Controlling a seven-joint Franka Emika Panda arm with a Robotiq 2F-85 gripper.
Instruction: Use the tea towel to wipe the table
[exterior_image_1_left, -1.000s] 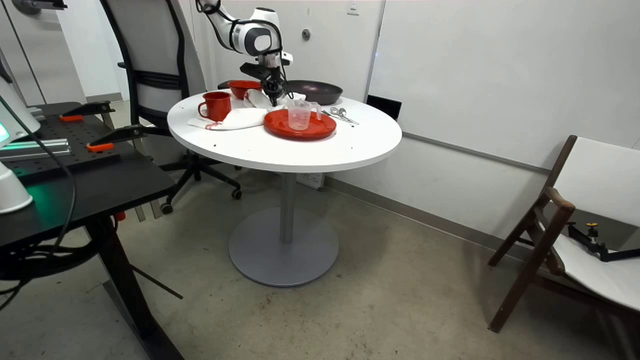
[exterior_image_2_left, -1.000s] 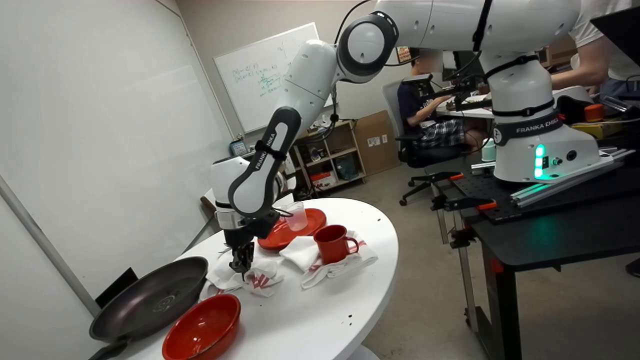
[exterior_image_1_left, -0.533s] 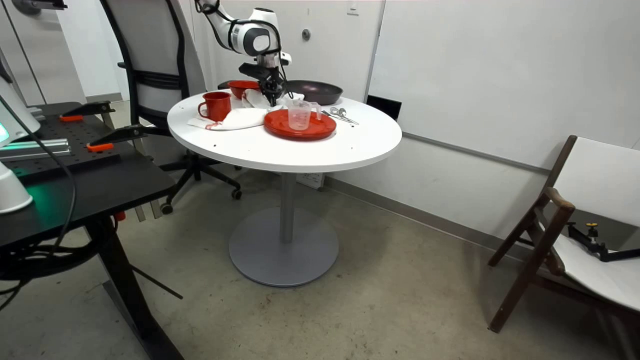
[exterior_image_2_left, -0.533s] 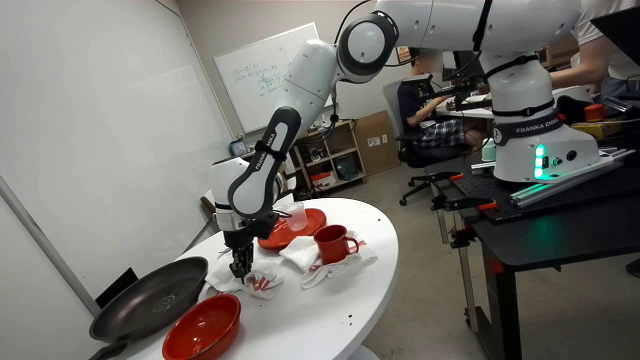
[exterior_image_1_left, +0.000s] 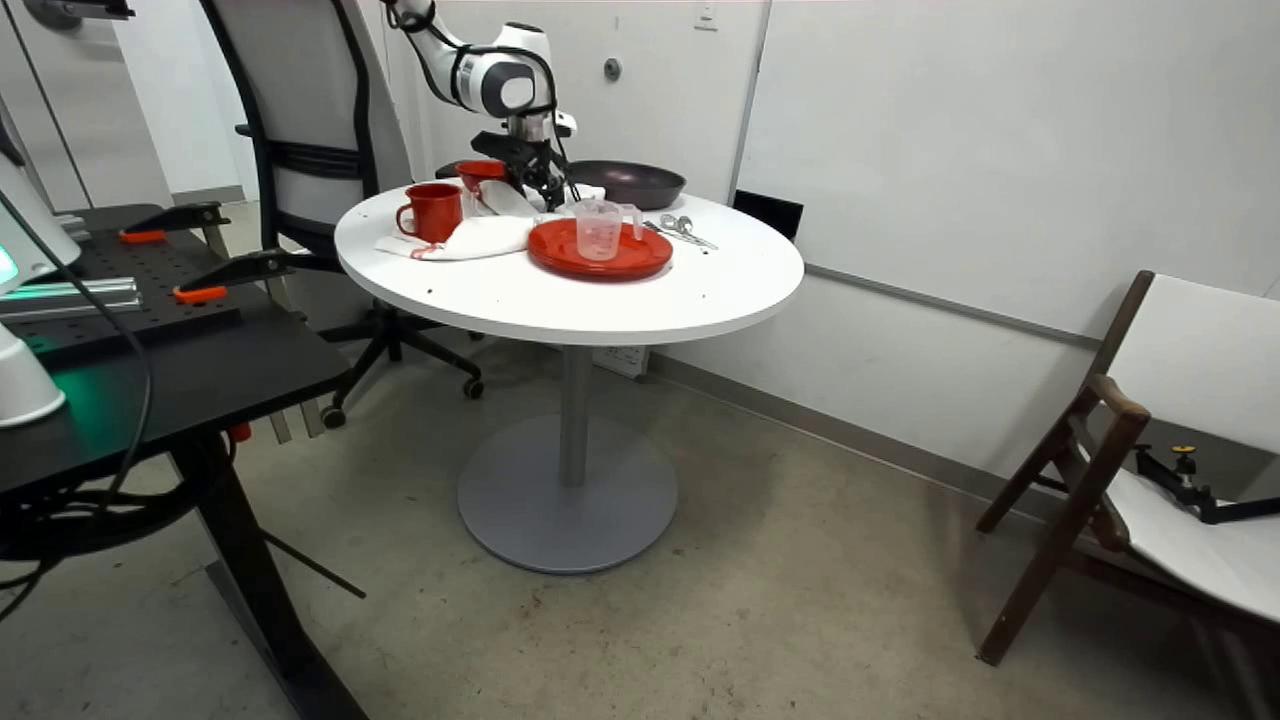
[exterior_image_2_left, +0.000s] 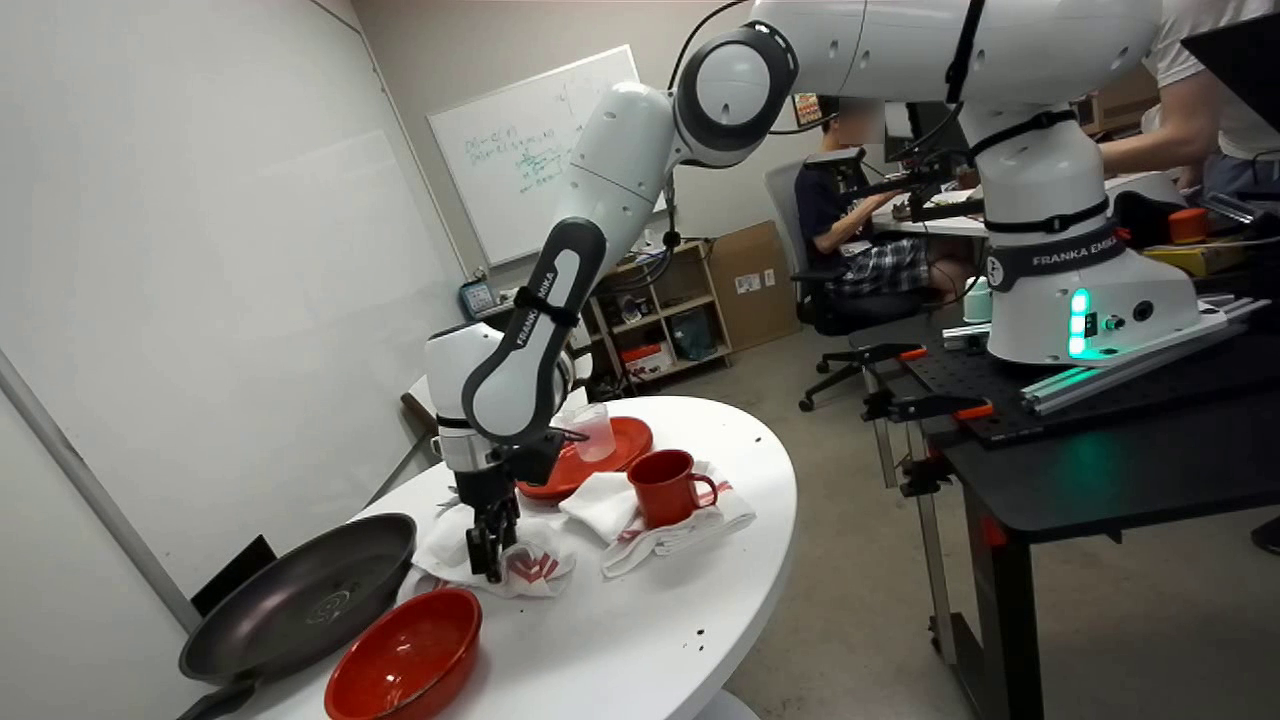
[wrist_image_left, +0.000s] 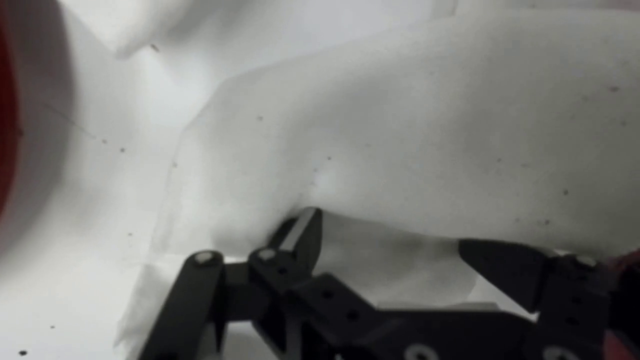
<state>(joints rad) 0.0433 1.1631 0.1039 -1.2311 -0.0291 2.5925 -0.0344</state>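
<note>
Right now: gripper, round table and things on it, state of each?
Gripper: open
Tea towel: rumpled, not clamped
Mug: upright, contents unclear
Second towel: loosely folded, partly under mug
Plate: flat
Measuring cup: upright, on plate
Bowl: upright
Frying pan: upright
Utensils: lying flat
Table: dark specks on top
</note>
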